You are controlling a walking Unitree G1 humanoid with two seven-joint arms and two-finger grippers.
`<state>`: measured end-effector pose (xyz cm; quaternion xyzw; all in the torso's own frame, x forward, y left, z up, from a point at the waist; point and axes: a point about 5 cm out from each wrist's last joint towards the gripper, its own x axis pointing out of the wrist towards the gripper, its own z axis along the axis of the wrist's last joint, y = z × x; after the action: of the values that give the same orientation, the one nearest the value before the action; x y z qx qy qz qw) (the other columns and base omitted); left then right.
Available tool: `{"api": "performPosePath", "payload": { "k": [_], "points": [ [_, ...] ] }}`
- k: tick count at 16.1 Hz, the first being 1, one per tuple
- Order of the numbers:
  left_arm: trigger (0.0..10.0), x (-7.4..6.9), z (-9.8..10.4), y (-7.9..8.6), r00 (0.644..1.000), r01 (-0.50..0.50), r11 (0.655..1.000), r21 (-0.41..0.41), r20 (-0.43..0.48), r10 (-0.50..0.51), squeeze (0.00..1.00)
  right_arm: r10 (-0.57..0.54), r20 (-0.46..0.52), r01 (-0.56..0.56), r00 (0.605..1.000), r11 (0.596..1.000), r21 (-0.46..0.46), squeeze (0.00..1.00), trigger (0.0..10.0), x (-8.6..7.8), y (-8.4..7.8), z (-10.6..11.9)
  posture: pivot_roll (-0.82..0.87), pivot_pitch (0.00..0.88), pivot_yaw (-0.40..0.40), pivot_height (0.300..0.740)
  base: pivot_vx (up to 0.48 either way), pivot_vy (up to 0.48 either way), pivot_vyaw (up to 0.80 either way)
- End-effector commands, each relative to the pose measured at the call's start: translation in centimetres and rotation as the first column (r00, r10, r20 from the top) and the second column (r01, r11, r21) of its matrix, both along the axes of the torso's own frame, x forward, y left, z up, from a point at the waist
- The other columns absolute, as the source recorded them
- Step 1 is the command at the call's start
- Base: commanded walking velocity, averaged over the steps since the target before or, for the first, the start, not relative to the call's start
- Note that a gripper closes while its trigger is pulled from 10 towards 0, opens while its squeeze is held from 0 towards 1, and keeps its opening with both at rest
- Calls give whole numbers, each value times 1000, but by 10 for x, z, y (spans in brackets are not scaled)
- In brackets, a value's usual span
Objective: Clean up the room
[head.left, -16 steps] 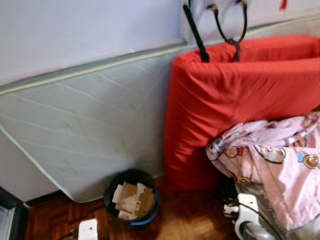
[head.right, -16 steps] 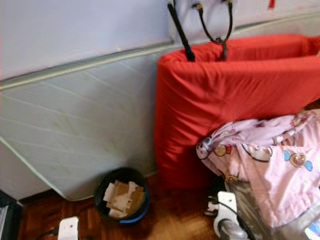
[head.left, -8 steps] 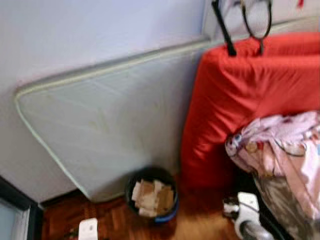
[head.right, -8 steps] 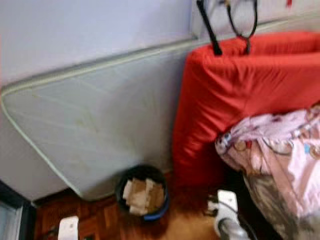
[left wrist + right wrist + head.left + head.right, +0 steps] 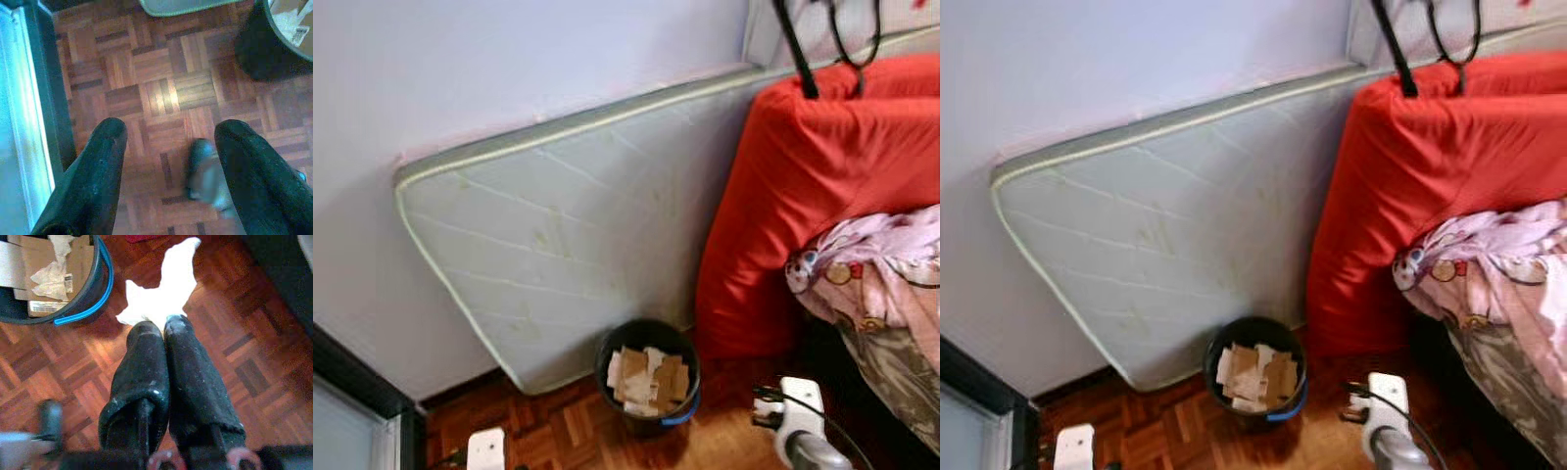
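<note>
White scrap of paper (image 5: pixel 164 296) is pinched in the right end effector (image 5: pixel 165 328), fingers closed on it, low over the parquet floor (image 5: pixel 146 73). The bin (image 5: pixel 93 289) sits just beyond, beside the tips. Left end effector (image 5: pixel 168 147) is spread wide, empty.

Glossy wooden parquet floor (image 5: pixel 568 431); quilted cloth mattress (image 5: pixel 578 235); smooth red fabric cushion (image 5: pixel 822 176); printed pink cloth blanket (image 5: pixel 881 274); dark plastic bin (image 5: pixel 648 377) holding cardboard scraps (image 5: pixel 648 380).
</note>
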<state>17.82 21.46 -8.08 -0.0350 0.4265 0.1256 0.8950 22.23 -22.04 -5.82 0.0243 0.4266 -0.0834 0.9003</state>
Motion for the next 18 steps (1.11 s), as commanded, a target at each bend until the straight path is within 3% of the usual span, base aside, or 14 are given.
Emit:
{"api": "performPosePath", "payload": {
  "k": [1,4,14,18],
  "points": [
    [10000,15,4,-8,992,102,994,-51,-66,-105,0,44,-88,-35,995,993,109,0,10000,-27,33,-21,7,0,39,740,0,382,0],
    [10000,15,4,-8,993,101,994,-51,-65,-104,0,45,-89,-35,995,993,109,0,10000,-27,33,-21,9,0,39,740,0,350,0],
    [10000,16,4,-10,996,79,994,-75,-36,-82,0,55,-93,-45,994,994,104,0,10000,-27,32,-21,5,0,33,740,0,0,0],
    [10000,16,4,-10,997,68,994,-81,-34,-71,0,107,-87,-98,990,991,95,0,10000,-26,32,-20,6,0,31,740,0,0,200]
  ]
}}
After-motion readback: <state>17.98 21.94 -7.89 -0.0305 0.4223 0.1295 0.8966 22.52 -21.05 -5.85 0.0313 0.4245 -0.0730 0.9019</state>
